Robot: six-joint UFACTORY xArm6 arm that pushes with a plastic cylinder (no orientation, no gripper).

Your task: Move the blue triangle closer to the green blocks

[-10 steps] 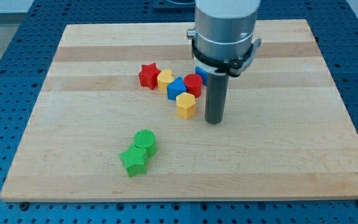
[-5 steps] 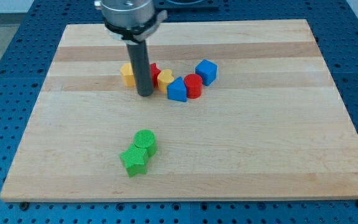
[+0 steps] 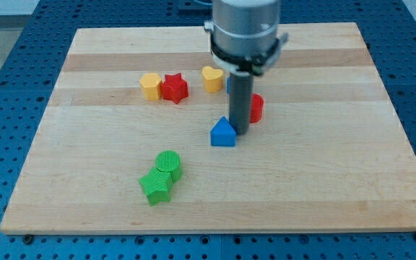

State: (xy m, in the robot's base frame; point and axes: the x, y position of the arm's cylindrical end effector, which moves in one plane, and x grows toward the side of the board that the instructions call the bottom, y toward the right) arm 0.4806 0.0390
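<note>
The blue triangle lies near the middle of the wooden board. My tip touches the board just right of it, at its upper right edge. The green blocks, a cylinder and a star, sit together down and left of the triangle, about a block's width or two away. The rod partly hides a red cylinder and a blue cube behind it.
A yellow hexagon and a red star sit side by side at the upper left. A yellow heart lies just left of the rod, near the arm's grey housing.
The rod swung from the left side back to the middle. The blue triangle slid down toward the green blocks. The yellow heart and red cylinder shifted; the blue cube is now behind the rod.
</note>
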